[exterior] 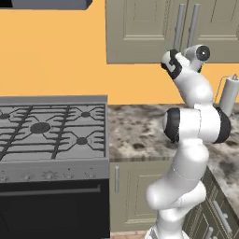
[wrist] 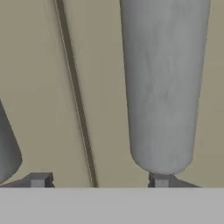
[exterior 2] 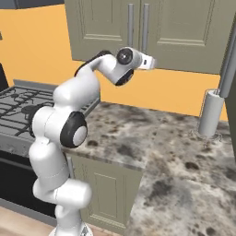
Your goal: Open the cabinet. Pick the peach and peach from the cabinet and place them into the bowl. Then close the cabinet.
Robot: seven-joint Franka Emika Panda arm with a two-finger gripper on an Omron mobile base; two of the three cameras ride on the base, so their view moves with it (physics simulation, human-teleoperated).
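Your end effector [wrist: 99, 180] is raised right up at the cabinet [exterior 2: 184, 32], which hangs on the orange wall [exterior: 56, 56] above the surface [exterior 2: 152, 138]. Both cabinet doors are shut, and the seam between them runs down the hand view just left of centre. In that view the two small dark fingertips [wrist: 39, 180] stand apart, and the lower end of one grey bar handle [wrist: 162, 87] hangs directly over the right-hand tip, close to it; you cannot tell whether they touch. The end of the other handle [wrist: 6, 153] shows at the left edge, beyond the left-hand tip. Nothing is clamped between the tips.

Below, the surface is mottled brown and grey stone, wrapping round a corner. A grey upright cylinder on a thin wire stand [exterior 2: 211, 113] sits on it by the wall. To the left stands a gas stove [exterior: 51, 126] with black grates and a dark oven door. Olive-grey lower cabinets [exterior 2: 103, 189] run under the surface.
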